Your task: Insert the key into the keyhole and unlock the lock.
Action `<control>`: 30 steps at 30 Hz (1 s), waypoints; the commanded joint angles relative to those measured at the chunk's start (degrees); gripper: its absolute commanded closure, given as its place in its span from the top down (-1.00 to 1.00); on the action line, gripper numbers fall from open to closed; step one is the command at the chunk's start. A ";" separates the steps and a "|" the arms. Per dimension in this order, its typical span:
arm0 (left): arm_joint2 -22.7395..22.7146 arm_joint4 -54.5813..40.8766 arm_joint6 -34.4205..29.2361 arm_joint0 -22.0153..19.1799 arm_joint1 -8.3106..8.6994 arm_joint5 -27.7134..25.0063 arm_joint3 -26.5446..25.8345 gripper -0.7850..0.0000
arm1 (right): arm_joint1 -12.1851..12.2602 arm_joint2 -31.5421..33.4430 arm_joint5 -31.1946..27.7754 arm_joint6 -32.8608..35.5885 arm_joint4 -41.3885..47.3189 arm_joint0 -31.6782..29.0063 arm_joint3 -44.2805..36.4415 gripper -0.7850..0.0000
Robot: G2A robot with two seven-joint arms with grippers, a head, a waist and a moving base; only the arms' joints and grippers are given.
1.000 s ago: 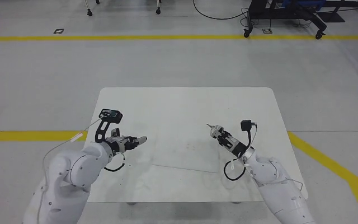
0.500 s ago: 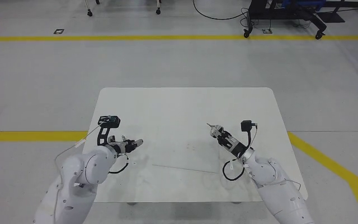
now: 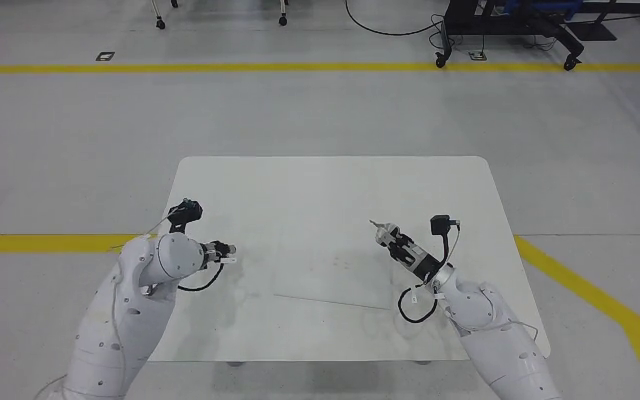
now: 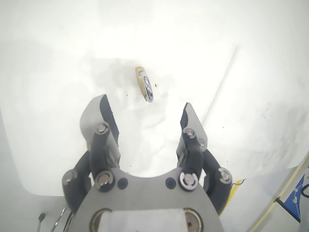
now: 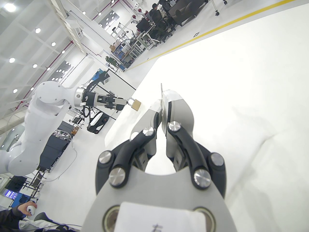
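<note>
Currently, the left gripper [image 4: 145, 102] hangs low over the left part of the white table [image 3: 330, 185] with its jaws spread wide and nothing between them. The lock [image 4: 144, 84], a small brass padlock, sits on the table just ahead of the fingertips [image 4: 107, 112], in line with the gap and touching neither one. It is turned edge-on to the wrist camera, with its silver loop toward the gripper and the brass body pointing away.

The right gripper [image 3: 385, 237] is over the right half of the table, well apart from the lock. Its two fingers [image 5: 178, 107] are pressed together on the key [image 5: 161, 90]. The thin metal blade sticks out past the fingertips and points toward the middle of the table, in the direction of the left arm. From the right wrist view, the lock [image 5: 135, 104] shows far off, just in front of the left gripper [image 5: 122, 102].
</note>
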 commanded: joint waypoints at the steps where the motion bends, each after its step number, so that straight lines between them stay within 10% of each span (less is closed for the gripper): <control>1: 0.69 0.14 0.19 -0.65 -0.14 0.17 1.12 0.14 | 0.00 0.00 0.00 0.00 0.00 0.00 0.00 -1.00; 12: 2.32 3.43 0.83 -3.39 -0.51 2.41 3.37 0.12 | 0.00 0.00 0.00 0.00 0.00 0.00 0.00 -1.00; 30: 6.19 3.50 -0.44 -7.70 -1.71 0.76 10.17 -1.00 | 0.00 0.00 0.00 0.00 0.00 0.00 0.00 -1.00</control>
